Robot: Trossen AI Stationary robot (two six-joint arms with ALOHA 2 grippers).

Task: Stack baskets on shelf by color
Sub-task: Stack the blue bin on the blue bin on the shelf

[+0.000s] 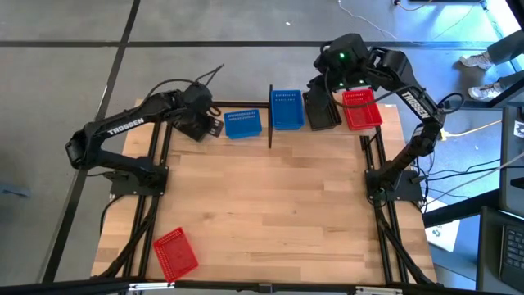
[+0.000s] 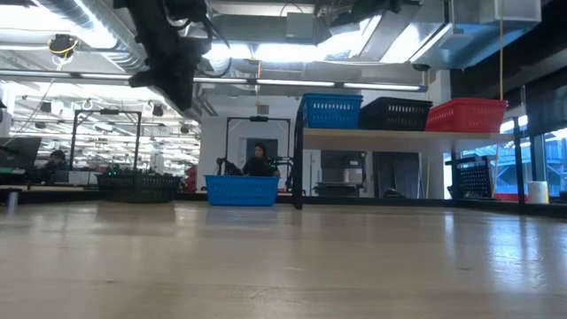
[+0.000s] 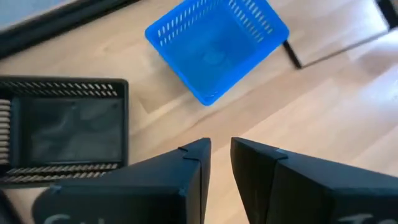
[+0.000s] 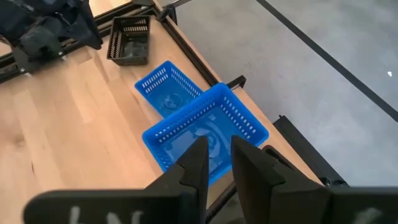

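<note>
Baskets of thin perforated plastic are judged to be light and fairly stiff, though the mesh walls would likely flex under a hard pinch; a hold across one upper rim wall is judged best, since the smooth floor and corners offer little to grip. The shelf (image 1: pixel 385 115) is taken as the landmark. On it a blue basket (image 1: pixel 287 109), a black basket (image 1: pixel 322 110) and a red basket (image 1: pixel 361 109) are seen side by side. A second blue basket (image 1: pixel 242 124) rests on the tabletop (image 1: pixel 270 205) just beside the shelf's blue end, and another black basket (image 3: pixel 62 130) is seen on the tabletop beyond that one, farther from the shelf. A second red basket (image 1: pixel 175 254) lies well apart from the shelf, at the opposite corner of the table. The left gripper (image 3: pixel 221 152) is held above the tabletop near the loose blue basket, apart from it, its fingers set to a narrow gap with nothing between them. The right gripper (image 4: pixel 214 152) is held above the shelf, over the blue basket there and touching nothing, its fingers likewise narrowly parted and empty.
</note>
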